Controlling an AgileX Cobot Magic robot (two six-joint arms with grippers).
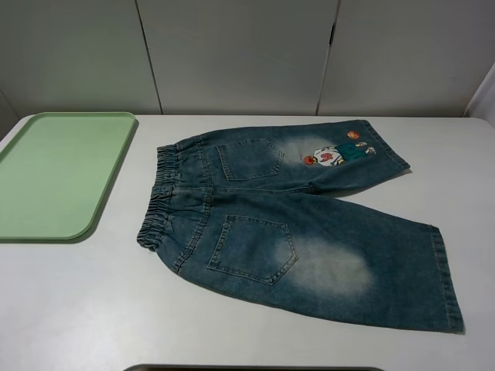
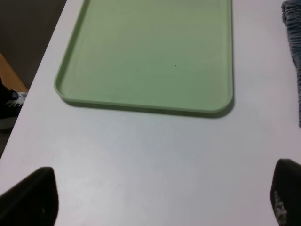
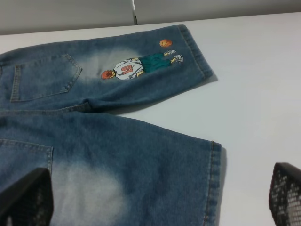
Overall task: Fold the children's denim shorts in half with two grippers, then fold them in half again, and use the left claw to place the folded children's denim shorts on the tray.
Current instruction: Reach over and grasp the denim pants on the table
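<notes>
You are looking at faded blue denim shorts [image 1: 309, 232], with whitish worn patches showing on both legs. Their cartoon patch [image 1: 338, 153] is showing a red-haired figure in a white top with red lettering and teal bottoms, with an orange ball. The tray [image 1: 54, 174] is showing plain pale green and the table [image 1: 77, 309] plain off-white. The left claw [image 2: 160, 200] and right claw [image 3: 157, 200] are showing black.

The high camera looks down from the front across the whole desk [image 1: 77, 309], taking in tray [image 1: 54, 174] and shorts [image 1: 309, 232]. The left wrist camera faces the tray from close, just catching the shorts' edge; the right wrist camera hangs close over their legs.
</notes>
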